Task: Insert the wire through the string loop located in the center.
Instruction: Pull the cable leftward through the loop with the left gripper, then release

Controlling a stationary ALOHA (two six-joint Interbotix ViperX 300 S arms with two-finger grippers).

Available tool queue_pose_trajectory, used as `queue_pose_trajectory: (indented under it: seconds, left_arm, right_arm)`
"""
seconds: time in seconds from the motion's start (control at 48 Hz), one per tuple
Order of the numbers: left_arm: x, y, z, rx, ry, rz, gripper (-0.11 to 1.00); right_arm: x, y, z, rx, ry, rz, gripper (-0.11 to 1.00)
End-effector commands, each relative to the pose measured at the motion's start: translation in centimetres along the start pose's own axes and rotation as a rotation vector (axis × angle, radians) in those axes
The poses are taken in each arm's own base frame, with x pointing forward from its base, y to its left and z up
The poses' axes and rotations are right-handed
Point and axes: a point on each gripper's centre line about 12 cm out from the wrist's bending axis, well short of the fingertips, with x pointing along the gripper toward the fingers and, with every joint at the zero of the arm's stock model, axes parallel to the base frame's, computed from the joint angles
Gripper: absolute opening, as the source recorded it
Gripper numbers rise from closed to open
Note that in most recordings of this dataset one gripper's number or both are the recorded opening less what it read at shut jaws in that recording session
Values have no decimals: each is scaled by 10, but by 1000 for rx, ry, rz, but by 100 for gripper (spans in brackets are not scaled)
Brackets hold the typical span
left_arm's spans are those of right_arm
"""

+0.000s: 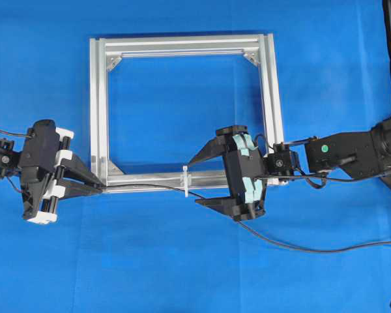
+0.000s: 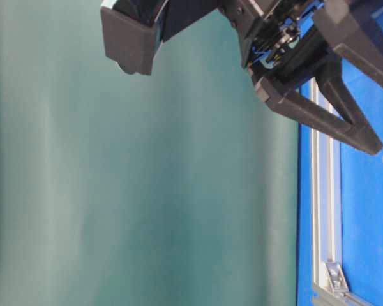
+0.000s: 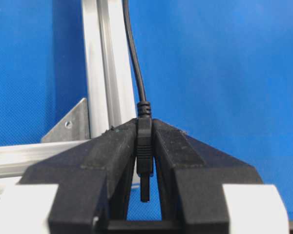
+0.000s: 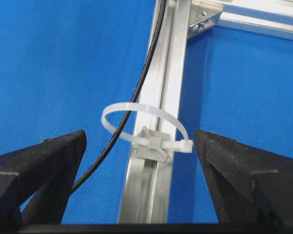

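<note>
Right wrist view shows the nearest things best: the right gripper point(image 4: 139, 161), its two black fingers point(image 4: 36, 165) spread wide and holding nothing, sits on either side of the small white plastic string loop point(image 4: 145, 127). That loop stands up from a grey mount on the silver aluminium frame bar point(image 4: 161, 78) and arches crosswise over it. The long thin black wire point(image 4: 136, 97) already runs through the arch, entering from the near side and going on along the bar toward the far corner bracket point(image 4: 205, 17).

Left wrist view picks up the far end of that run. The left gripper point(image 3: 145, 156) is pinched narrow on the wire's small dark plug tip point(image 3: 144, 156), with the wire point(image 3: 134, 58) leading away from it beside the frame.

Overhead, the left gripper point(image 1: 94, 184) sits just off the frame's lower left corner, the loop point(image 1: 185, 180) stands near the middle of the frame's lower bar, and the right gripper point(image 1: 205, 179) straddles the bar just to the loop's right. The wire point(image 1: 143, 187) stretches from the left fingertips along the bar, through the loop, then trails off across the blue bench point(image 1: 182, 274) toward its right edge.

By my reading the threading itself is done: plug and a good length of wire are on the far side of the loop. What may be left is only drawing more wire through and letting go.
</note>
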Motion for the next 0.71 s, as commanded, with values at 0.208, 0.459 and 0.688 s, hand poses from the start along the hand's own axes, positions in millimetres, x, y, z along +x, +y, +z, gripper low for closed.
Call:
queue_pose_trajectory:
  seconds: [0.208,0.459,0.688]
  left_arm:
    - [-1,-2,4,1,-13,-7,51]
    - [-2,3,3,-7,2,11,90]
    - [-1,1,12,-7,-25,5,89]
  right_arm:
    - [-1,1,8,-4,-31,3,89]
    - [-1,2,9,-4,-27,5,89]
    - [-5,2,16,-6,-40,5,89]
